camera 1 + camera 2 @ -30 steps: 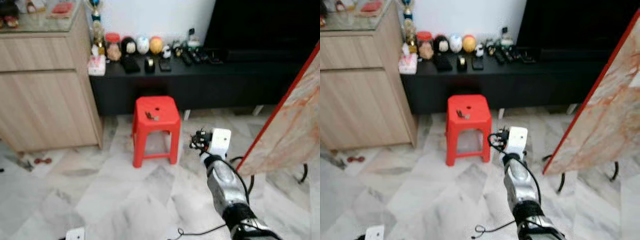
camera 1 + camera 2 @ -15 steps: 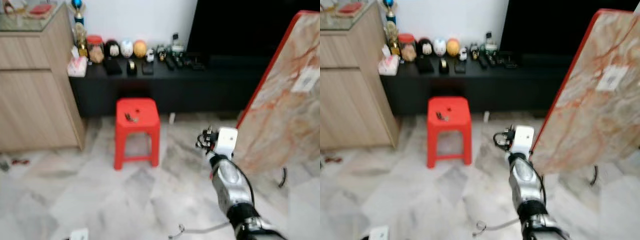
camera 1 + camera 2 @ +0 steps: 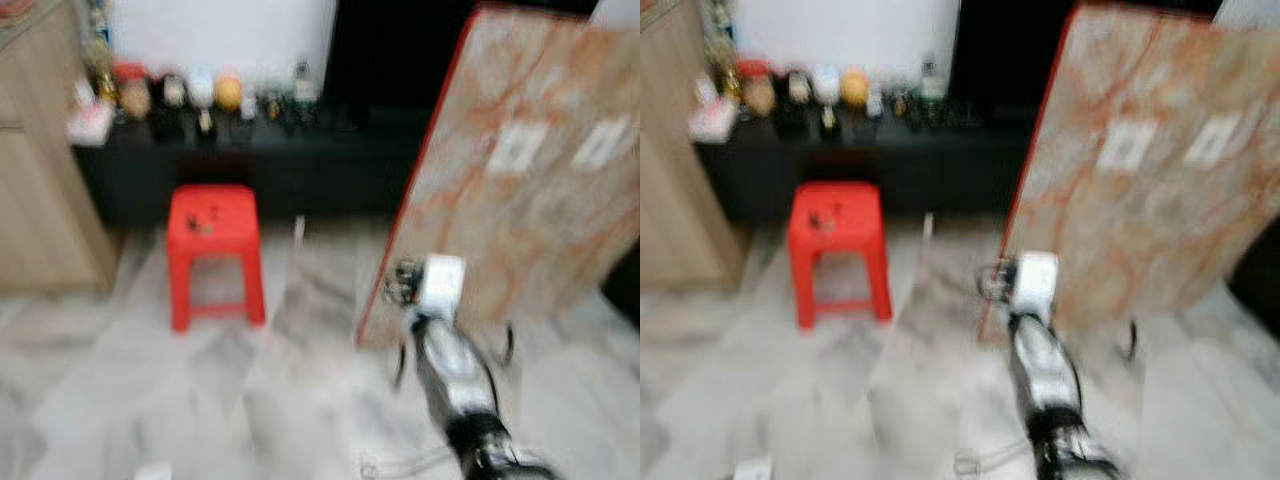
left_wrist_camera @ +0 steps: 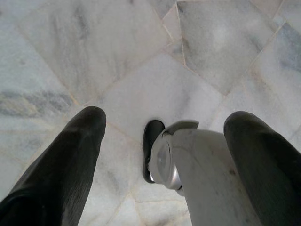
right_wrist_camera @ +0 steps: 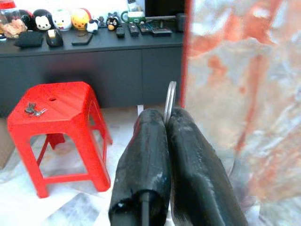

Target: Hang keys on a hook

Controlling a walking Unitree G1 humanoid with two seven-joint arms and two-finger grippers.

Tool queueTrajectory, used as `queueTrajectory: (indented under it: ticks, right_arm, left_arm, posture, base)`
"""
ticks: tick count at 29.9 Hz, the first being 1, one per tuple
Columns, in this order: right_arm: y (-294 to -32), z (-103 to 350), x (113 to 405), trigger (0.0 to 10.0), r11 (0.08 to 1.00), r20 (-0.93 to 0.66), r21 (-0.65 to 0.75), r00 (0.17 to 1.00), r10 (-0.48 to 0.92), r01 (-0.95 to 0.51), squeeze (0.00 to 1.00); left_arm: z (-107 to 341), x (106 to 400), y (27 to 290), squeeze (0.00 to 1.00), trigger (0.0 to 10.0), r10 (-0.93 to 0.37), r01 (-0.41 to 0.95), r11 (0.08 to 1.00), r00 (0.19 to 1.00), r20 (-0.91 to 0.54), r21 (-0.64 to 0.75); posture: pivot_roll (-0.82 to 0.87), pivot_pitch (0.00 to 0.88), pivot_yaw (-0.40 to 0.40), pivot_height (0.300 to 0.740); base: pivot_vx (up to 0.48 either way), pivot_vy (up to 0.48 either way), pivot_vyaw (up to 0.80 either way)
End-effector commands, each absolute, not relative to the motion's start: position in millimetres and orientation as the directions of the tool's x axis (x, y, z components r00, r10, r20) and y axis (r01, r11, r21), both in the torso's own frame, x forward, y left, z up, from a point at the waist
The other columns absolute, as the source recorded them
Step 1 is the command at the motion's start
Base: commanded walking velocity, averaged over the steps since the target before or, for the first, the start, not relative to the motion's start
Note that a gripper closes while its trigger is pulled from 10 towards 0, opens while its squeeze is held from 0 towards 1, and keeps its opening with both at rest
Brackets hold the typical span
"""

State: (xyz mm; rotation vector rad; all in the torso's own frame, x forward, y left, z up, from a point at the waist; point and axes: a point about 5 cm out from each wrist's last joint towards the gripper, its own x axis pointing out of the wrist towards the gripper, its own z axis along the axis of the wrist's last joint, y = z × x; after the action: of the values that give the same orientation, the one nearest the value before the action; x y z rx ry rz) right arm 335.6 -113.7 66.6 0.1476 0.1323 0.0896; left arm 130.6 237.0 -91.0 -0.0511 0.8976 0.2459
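floor: pale marble tiles [image 3: 150,400], open stretch from stool to robot
stool: red stool [image 5: 61,117] at 10 o'clock, before black console [image 5: 94,61]
keys: keys [image 5: 34,109] on stool top, near its edge
panel: tilted marble slab [image 3: 520,180], red edge, at 1 o'clock
right gripper: right gripper [image 5: 165,123] fingers pressed together, empty, raised
left gripper: left gripper [image 4: 164,136] fingers spread wide, empty, over floor

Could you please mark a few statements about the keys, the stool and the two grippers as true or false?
1. The keys lie on top of the red stool. True.
2. The right gripper holds the keys. False: its jaws are shut with the keys apart, on the stool.
3. The left gripper has its jaws open above the marble floor. True.
4. The stool stands on the black cabinet. False: it stands on the floor in front of it.
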Motion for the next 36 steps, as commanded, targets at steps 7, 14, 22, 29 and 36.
queueTrajectory:
  ticks: [7,14,22,29,36]
  right_arm:
    - [-126.5,68.7,337.5,10.0,0.99,-0.115,0.134,0.992,0.058,-0.042,0.0]
    - [-126.6,66.2,336.3,10.0,0.991,-0.125,0.132,0.991,0.052,-0.036,0.0]
    - [-130.0,70.3,339.4,10.0,0.993,-0.115,0.113,0.993,0.036,-0.022,0.0]
    - [-134.4,72.6,340.8,10.0,0.995,-0.108,0.102,0.994,0.015,-0.004,0.0]
    - [-132.5,74.5,342.2,10.0,0.995,-0.105,0.098,0.994,0.012,-0.002,0.0]
  left_arm:
    - [-93.9,130.0,227.6,0.0,10.0,0.165,-0.212,0.976,0.587,-0.792,0.045]
    - [-94.8,127.0,227.7,0.0,10.0,0.176,-0.228,0.972,0.582,-0.794,0.049]
    - [-95.4,124.5,227.7,0.0,10.0,0.166,-0.253,0.967,0.585,-0.794,0.016]
    - [-97.0,123.4,224.9,0.0,10.0,0.169,-0.258,0.966,0.57,-0.804,0.02]
    - [-96.0,127.0,225.2,0.0,10.0,0.167,-0.26,0.965,0.571,-0.804,0.016]
  posture:
    - [0.04,0.0,-0.121,0.74]
    - [0.04,0.0,-0.117,0.74]
    - [0.03,0.0,-0.117,0.74]
    - [0.02,0.0,-0.114,0.74]
    - [0.02,0.0,-0.113,0.74]
  base:
    - [0.0,-0.412,0.0]
    - [0.0,0.0,0.0]
    - [0.0,0.0,0.0]
    - [0.115,0.0,0.0]
    - [0.29,0.0,0.0]
